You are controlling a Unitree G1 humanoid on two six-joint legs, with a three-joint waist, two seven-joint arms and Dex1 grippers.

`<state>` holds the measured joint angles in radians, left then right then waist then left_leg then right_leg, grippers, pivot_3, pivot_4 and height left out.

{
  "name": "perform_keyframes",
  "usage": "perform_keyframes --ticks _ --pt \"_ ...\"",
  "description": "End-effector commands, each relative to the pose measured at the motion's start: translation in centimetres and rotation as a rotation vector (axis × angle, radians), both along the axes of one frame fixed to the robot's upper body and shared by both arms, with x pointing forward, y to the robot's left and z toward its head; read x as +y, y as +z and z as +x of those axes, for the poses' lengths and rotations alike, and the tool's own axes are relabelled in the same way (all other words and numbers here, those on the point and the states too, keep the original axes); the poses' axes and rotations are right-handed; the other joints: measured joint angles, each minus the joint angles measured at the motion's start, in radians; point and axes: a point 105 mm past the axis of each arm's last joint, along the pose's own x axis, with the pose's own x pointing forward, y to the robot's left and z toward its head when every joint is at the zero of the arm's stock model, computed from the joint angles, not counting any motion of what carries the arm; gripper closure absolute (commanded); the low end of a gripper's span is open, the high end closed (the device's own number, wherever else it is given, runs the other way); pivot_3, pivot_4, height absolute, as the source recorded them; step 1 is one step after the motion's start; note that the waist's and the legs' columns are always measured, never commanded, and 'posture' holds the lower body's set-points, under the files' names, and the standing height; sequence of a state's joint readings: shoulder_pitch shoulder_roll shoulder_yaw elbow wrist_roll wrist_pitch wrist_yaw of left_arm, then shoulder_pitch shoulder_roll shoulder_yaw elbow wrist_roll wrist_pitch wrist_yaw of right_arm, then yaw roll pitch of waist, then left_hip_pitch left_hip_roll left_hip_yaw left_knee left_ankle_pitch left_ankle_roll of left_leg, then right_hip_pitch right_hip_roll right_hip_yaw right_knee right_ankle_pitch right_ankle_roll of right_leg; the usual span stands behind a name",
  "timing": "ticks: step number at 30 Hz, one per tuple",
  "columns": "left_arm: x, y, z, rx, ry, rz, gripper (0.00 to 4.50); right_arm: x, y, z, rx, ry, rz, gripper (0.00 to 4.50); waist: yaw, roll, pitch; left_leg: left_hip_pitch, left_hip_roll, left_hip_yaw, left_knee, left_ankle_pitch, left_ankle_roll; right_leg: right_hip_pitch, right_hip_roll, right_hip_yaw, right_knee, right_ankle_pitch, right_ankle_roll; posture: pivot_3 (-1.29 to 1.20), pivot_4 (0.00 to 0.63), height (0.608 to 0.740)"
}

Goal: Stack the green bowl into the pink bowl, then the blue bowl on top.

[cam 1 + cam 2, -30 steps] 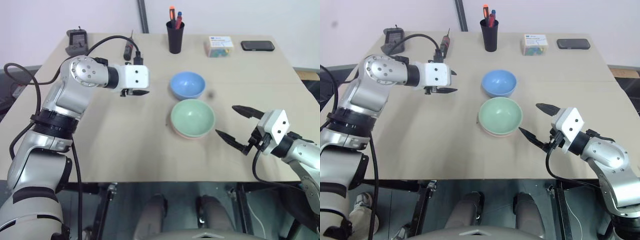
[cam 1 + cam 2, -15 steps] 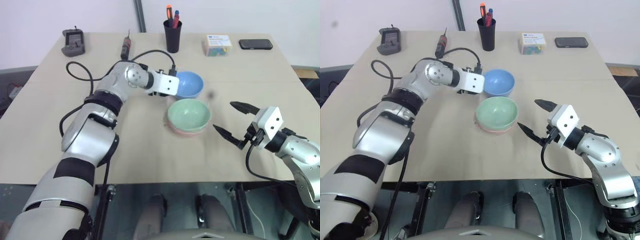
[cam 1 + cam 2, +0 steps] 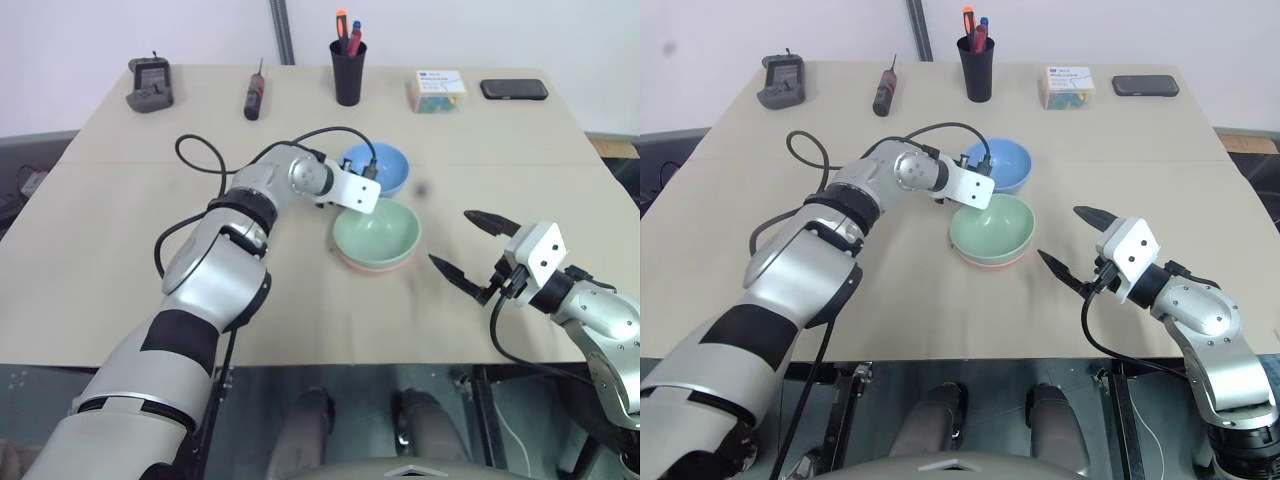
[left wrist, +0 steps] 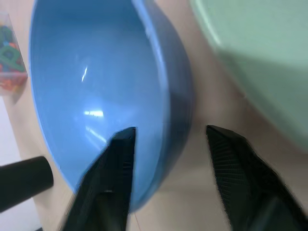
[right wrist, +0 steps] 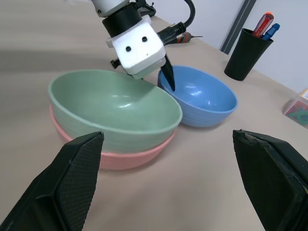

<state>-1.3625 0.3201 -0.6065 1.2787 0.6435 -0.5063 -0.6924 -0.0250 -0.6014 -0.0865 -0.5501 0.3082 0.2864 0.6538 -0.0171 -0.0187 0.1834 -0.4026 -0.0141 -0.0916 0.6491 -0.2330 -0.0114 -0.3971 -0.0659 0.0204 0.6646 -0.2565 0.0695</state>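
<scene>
Silver arms, black cables, white wrist blocks, black claw (image 3: 1073,238) fingers

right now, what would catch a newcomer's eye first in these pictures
The left gripper straddling the near rim of the blue bowl at mid-table, one finger inside and one outside. Just in front, the green bowl already sits nested in the pink bowl, and the right gripper waits wide open to their right.
</scene>
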Motion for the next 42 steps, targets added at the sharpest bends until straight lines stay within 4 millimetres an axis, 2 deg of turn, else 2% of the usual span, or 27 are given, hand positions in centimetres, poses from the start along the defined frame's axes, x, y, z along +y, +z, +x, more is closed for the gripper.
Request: perform_keyframes --ticks 1,7,12,15,18,19,22,24,27,30,31,33,34,37,38,39,42 --pt "-0.5 0.8 0.0 -0.024 -0.026 -0.009 4.43 0.2 1.3 -0.4 -0.065 0.015 -0.003 0.00 0.001 0.000 0.000 0.000 0.000 0.000 0.000 0.000 0.000 0.000 0.000 0.000 0.000 0.000 0.000 0.00 0.150 0.740" --pt "-0.1 1.2 -0.3 0.000 -0.039 -0.049 4.48 0.1 1.2 -0.3 -0.062 0.017 -0.003 0.00 0.000 0.000 0.000 0.000 0.000 0.000 0.000 0.000 0.000 0.000 0.000 0.000 0.000 0.000 0.000 0.00 0.150 0.740" --pt "0.0 4.2 -1.5 0.031 -0.131 -0.144 4.48 -1.0 1.1 -0.8 -0.052 -0.001 0.004 0.00 0.000 0.000 0.000 0.000 0.000 0.000 0.000 0.000 0.000 0.000 0.000 0.000 0.000 0.000 0.000 0.00 0.150 0.740" --pt "0.7 6.1 -3.3 0.088 -0.225 -0.171 4.48 -1.9 1.1 -1.4 -0.036 -0.016 0.018 0.00 0.000 0.000 0.000 0.000 0.000 0.000 0.000 0.000 0.000 0.000 0.000 0.000 0.000 0.000 0.000 0.00 0.150 0.740" --pt "1.3 7.9 -6.2 0.157 -0.331 -0.252 4.48 -2.9 1.1 -2.2 -0.028 -0.036 0.033 0.00 -0.003 0.001 0.000 0.001 0.001 0.001 -0.001 0.000 0.000 0.000 0.000 0.001 0.000 0.000 0.000 0.00 0.150 0.740" --pt "1.0 8.7 -7.6 0.177 -0.401 -0.331 4.48 -3.2 1.0 -2.5 -0.025 -0.040 0.033 0.00 -0.002 0.001 0.000 0.001 0.001 0.001 -0.001 0.000 0.000 0.000 0.000 0.002 0.000 0.000 0.000 0.00 0.150 0.740" --pt "2.6 8.1 -10.5 0.250 -0.457 -0.339 4.48 -4.3 0.9 -3.6 -0.005 -0.053 0.033 0.00 -0.003 0.002 -0.001 0.002 0.002 0.001 -0.001 0.000 0.000 0.001 -0.001 0.002 0.001 0.000 0.000 0.00 0.150 0.740" --pt "3.0 8.0 -11.1 0.284 -0.413 -0.344 4.48 -4.9 1.1 -4.2 -0.002 -0.054 0.029 0.00 -0.003 0.002 0.000 0.003 0.002 0.002 0.000 0.000 0.000 0.001 0.000 0.003 0.002 0.000 -0.001 0.00 0.150 0.740" --pt "3.1 8.2 -12.3 0.240 -0.455 -0.320 4.48 -6.2 1.7 -5.4 -0.007 -0.045 0.010 0.00 0.003 0.001 -0.001 0.004 0.001 0.002 0.002 0.000 0.000 0.002 0.000 0.003 0.005 0.000 0.000 0.00 0.150 0.740" --pt "2.8 7.9 -12.8 0.223 -0.488 -0.291 4.48 -6.8 2.2 -6.1 -0.010 -0.034 -0.006 0.00 0.005 0.001 -0.001 0.006 0.001 0.002 0.004 0.000 0.000 0.004 0.000 0.003 0.006 0.000 0.000 0.00 0.150 0.740" --pt "2.7 7.8 -13.0 0.248 -0.492 -0.288 3.94 -6.9 2.2 -6.2 -0.011 -0.035 -0.013 0.00 0.004 0.001 -0.001 0.006 0.001 0.002 0.004 0.000 0.000 0.004 0.000 0.003 0.006 0.000 0.000 0.00 0.150 0.740" --pt "2.7 7.2 -13.3 0.348 -0.476 -0.260 3.53 -6.9 2.3 -6.2 -0.011 -0.034 -0.019 0.00 0.003 0.001 -0.001 0.007 0.001 0.002 0.004 0.000 0.000 0.004 0.000 0.003 0.007 0.000 0.000 0.00 0.150 0.740" --pt "2.7 7.0 -13.5 0.379 -0.475 -0.256 3.01 -6.9 2.3 -6.2 -0.013 -0.032 -0.022 0.00 0.001 0.001 -0.001 0.007 0.001 0.003 0.005 0.000 0.000 0.005 0.001 0.004 0.008 0.000 0.000 0.00 0.150 0.740" --pt "1.8 7.1 -13.5 0.374 -0.479 -0.328 1.86 -6.3 2.1 -5.9 -0.010 -0.011 -0.026 0.00 0.000 0.001 -0.001 0.007 0.002 0.003 0.005 0.000 0.000 0.004 0.001 0.004 0.009 0.000 0.000 0.00 0.150 0.740" --pt "1.7 7.2 -13.3 0.360 -0.472 -0.353 1.76 -6.0 2.1 -5.8 -0.008 -0.003 -0.026 0.00 0.000 0.001 -0.001 0.007 0.002 0.003 0.005 0.000 0.000 0.004 0.001 0.004 0.009 0.000 0.000 0.00 0.150 0.740" --pt "1.7 7.4 -13.2 0.351 -0.453 -0.411 1.49 -5.7 1.9 -5.6 -0.002 0.012 -0.027 0.00 0.000 0.001 -0.001 0.007 0.002 0.003 0.005 0.000 0.000 0.004 0.001 0.004 0.009 0.000 0.000 0.00 0.150 0.740" --pt "2.2 8.2 -12.6 0.369 -0.348 -0.628 1.49 -4.6 1.6 -5.0 0.024 0.049 -0.014 0.00 -0.003 0.001 -0.001 0.007 0.002 0.003 0.005 0.000 0.000 0.003 0.001 0.005 0.009 0.000 0.000 0.00 0.150 0.740"
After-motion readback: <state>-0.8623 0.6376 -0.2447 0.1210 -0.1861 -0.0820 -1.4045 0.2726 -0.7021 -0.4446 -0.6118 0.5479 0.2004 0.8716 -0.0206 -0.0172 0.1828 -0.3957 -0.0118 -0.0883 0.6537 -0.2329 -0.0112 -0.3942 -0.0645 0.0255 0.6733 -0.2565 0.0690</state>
